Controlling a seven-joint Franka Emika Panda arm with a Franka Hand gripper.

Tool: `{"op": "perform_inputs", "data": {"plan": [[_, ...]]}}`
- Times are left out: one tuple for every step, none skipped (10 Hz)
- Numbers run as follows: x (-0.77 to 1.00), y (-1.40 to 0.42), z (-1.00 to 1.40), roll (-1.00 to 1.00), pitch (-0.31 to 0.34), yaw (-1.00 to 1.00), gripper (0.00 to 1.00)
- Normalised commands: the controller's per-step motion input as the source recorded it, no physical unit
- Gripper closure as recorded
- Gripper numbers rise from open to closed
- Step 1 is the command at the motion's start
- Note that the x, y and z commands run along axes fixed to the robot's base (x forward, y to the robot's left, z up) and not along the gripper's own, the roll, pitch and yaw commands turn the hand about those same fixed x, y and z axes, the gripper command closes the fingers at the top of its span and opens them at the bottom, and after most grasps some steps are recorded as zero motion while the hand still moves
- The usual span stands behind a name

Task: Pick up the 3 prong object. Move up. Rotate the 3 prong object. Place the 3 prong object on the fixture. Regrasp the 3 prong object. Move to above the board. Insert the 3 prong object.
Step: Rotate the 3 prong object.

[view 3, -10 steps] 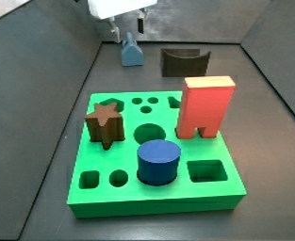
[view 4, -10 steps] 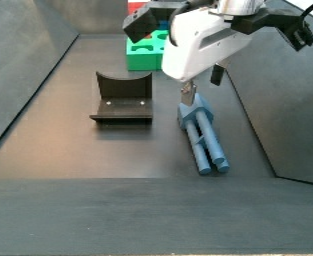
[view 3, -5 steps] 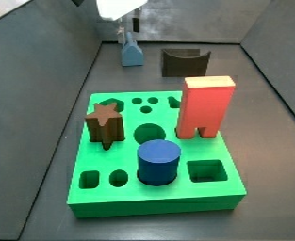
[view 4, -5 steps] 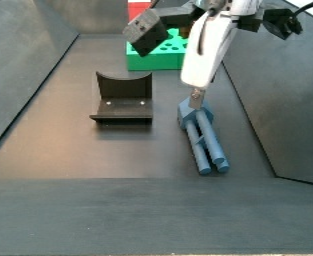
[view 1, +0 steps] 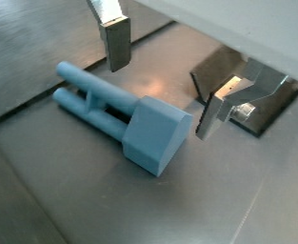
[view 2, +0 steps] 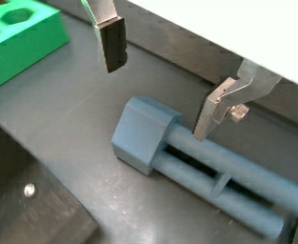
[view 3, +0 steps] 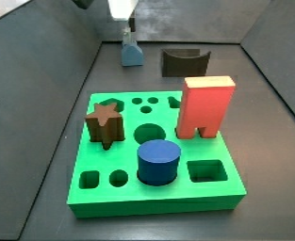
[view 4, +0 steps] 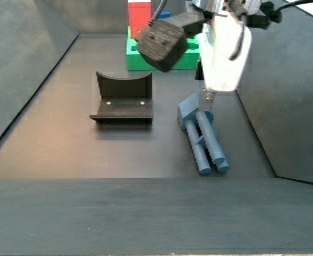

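On floor beside fixture (view 4: pixel 121 97): 3 prong object (view 4: pixel 204 134) lying flat, untouched, well apart from board (view 3: pixel 156 155). Above its blocky end: gripper (view 2: pixel 164 72), fingers (view 2: pixel 113 43) spread wide, empty, not yet across the piece, without contact in both wrist views (view 1: pixel 158 67).

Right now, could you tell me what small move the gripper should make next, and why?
Probably a further turn, to bring the fingers across the piece before going down: the gripper is open above the 3 prong object, which lies flat on the floor, its block end between the fingers but below them, untouched.
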Motion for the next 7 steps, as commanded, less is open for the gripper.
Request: {"op": "perform_inputs", "data": {"plan": [[0.03, 0.0, -0.05, 0.01, 0.005, 1.0, 0.0], [0.03, 0.0, -0.05, 0.01, 0.005, 1.0, 0.0], [0.03, 0.0, -0.05, 0.01, 0.005, 1.0, 0.0], [0.03, 0.0, -0.05, 0.01, 0.006, 1.0, 0.0], [0.03, 0.0, -0.05, 0.01, 0.006, 1.0, 0.0], [0.03, 0.0, -0.05, 0.01, 0.006, 1.0, 0.0], [0.03, 0.0, -0.05, 0.01, 0.007, 1.0, 0.0]]}}
